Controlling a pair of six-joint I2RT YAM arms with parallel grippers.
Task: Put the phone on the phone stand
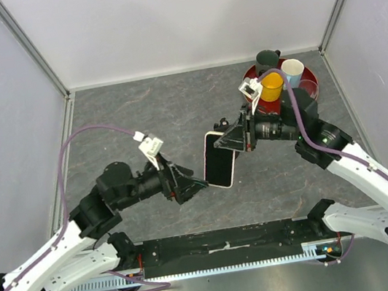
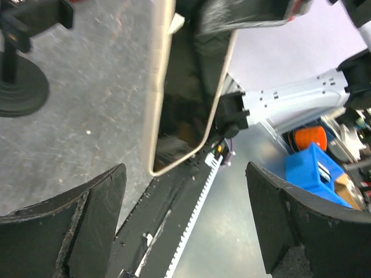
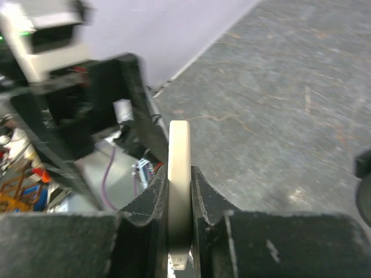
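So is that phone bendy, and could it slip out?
Probably stiff: the phone looks flat and straight though it is held only near one end. It may be slippery, since the right end effector pinches just its smooth flat faces. Likely fragile too, with that glassy black screen.

left gripper (image 2: 185, 179) — fingers spread wide, arm stretched inward | right gripper (image 3: 179, 194) — clamped on the phone (image 3: 178, 153)

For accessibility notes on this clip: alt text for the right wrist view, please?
The phone, seen edge-on, is clamped between the black fingers of the right tool at bottom centre. Grey mottled table stretches beyond; the other arm is a blur at left.
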